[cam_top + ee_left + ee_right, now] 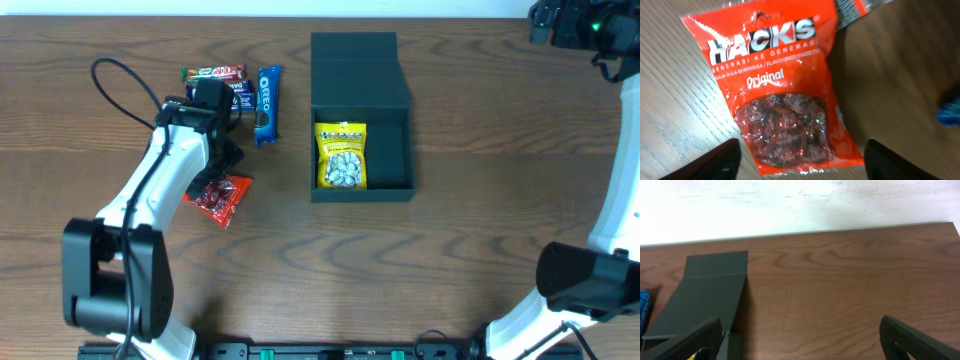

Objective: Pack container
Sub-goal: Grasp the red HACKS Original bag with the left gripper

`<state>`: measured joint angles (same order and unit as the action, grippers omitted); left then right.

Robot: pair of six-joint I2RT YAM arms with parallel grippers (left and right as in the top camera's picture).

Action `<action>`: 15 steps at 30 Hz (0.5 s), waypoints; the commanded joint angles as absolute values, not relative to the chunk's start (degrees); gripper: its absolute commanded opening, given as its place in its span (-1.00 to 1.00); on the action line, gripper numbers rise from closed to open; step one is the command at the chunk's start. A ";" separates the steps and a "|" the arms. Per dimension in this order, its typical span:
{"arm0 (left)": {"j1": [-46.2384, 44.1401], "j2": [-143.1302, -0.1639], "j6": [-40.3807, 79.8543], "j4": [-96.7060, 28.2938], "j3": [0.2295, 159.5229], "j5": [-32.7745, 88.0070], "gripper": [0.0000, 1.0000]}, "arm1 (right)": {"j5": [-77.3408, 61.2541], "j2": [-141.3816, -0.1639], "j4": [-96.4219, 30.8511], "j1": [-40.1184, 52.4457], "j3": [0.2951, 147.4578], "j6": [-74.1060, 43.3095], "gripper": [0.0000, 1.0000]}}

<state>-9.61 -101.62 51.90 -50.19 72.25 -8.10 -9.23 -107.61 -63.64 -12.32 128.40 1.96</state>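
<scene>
The dark teal-black box [405,128] sits open at the table's middle, its flap lid [355,62] laid back; the lid also shows in the right wrist view [705,297]. A yellow snack packet [341,155] lies inside. My left gripper [226,160] hangs open just above a red Hacks candy packet [221,197], its fingers [800,162] either side of the packet's lower end [775,90], not touching it. My right gripper [800,340] is open and empty, high at the far right corner [572,22].
A blue Oreo packet [267,103] and a red-green chocolate bar [214,73] lie left of the box, with a dark packet partly hidden under my left wrist. A black cable [120,85] loops at the left.
</scene>
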 commanded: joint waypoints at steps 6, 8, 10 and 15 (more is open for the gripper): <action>-8.88 -107.61 55.72 -51.05 72.31 -5.54 0.82 | -9.50 -106.98 -63.66 -12.84 128.14 2.44 0.99; -8.49 -108.49 55.70 -51.03 72.31 -4.69 0.85 | -9.50 -106.98 -63.66 -12.84 128.14 2.44 0.98; -8.16 -109.32 55.66 -51.03 72.31 -4.67 0.87 | -9.50 -106.98 -63.66 -12.84 128.14 2.44 0.98; -7.20 -112.05 54.41 -50.85 72.31 -3.16 0.79 | -9.50 -106.98 -63.68 -12.84 128.14 2.44 0.99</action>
